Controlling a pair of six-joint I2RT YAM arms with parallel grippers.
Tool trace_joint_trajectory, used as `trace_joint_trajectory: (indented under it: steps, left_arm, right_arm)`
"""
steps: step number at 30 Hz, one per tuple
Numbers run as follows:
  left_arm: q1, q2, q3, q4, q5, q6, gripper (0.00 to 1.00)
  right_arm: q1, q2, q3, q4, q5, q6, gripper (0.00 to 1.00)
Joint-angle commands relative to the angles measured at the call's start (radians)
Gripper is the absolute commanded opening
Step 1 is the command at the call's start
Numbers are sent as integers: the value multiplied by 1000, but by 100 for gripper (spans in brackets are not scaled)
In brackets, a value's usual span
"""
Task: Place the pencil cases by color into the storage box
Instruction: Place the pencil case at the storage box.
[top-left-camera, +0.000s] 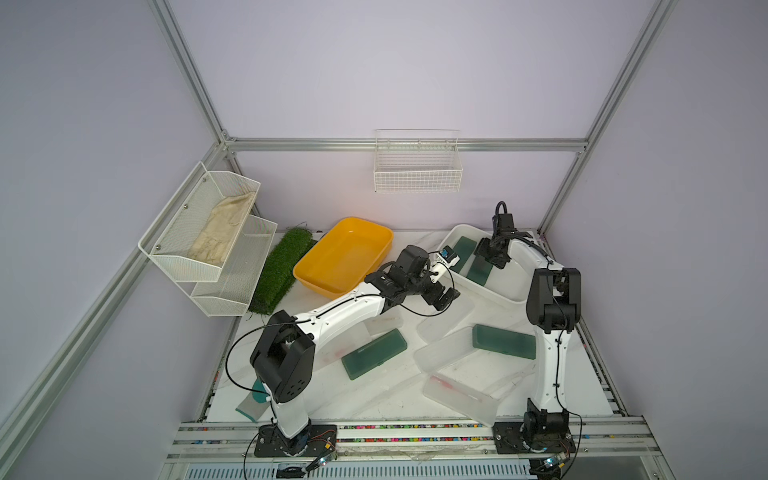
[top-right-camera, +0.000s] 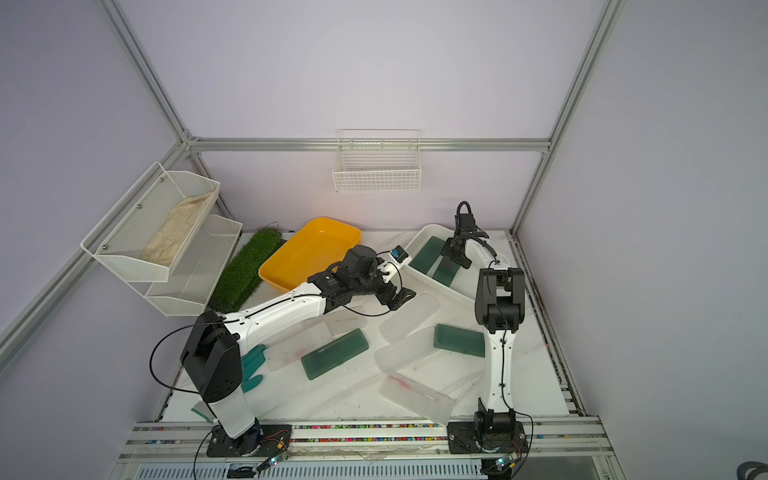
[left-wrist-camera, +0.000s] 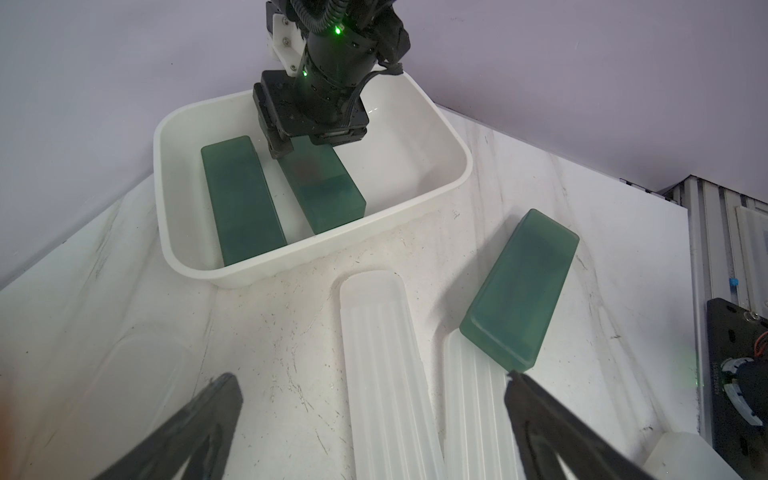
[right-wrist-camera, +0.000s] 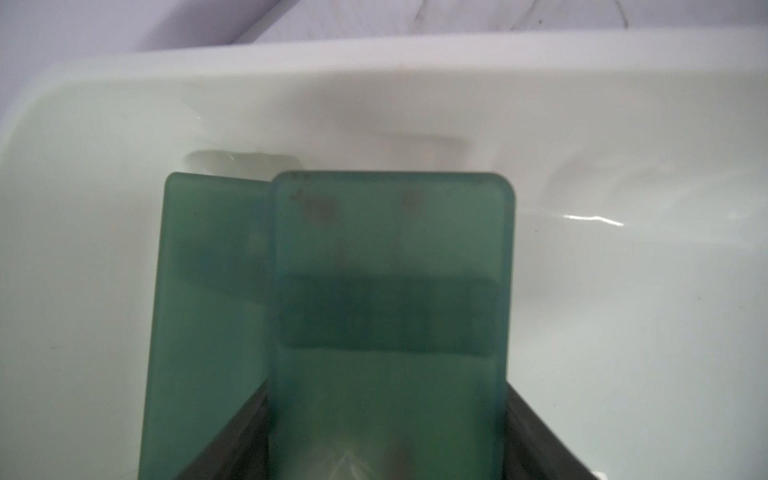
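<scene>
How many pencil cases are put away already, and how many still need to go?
One green case lies in the white box. The right gripper holds a second green case inside it. Two more green cases and the clear cases wait on the table; the yellow box is empty.

Lilac walls (top-left-camera: 395, 62), aluminium frame (top-left-camera: 415, 144), white marble-patterned tabletop (top-left-camera: 374, 399).
</scene>
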Motion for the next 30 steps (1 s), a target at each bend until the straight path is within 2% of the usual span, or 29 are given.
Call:
trace_joint_trajectory:
  steps: [1, 17, 22, 25, 30]
  left_arm:
    - [9, -53, -33, 49, 24, -25, 100]
    - [31, -132, -123, 67, -28, -55, 100]
    - [42, -171, -159, 51, -60, -66, 100]
    - [46, -194, -179, 18, -90, -66, 100]
    - [49, -253, -232, -16, -120, -87, 100]
  right_arm:
    - [-3, 13, 15, 2, 15, -7, 57]
    - [-1, 116, 116, -25, 18, 55, 58]
    - [-1, 149, 164, -42, 1, 78, 61]
    - [0, 154, 173, -38, -6, 90, 66]
    - [1, 144, 173, -18, -35, 98, 82]
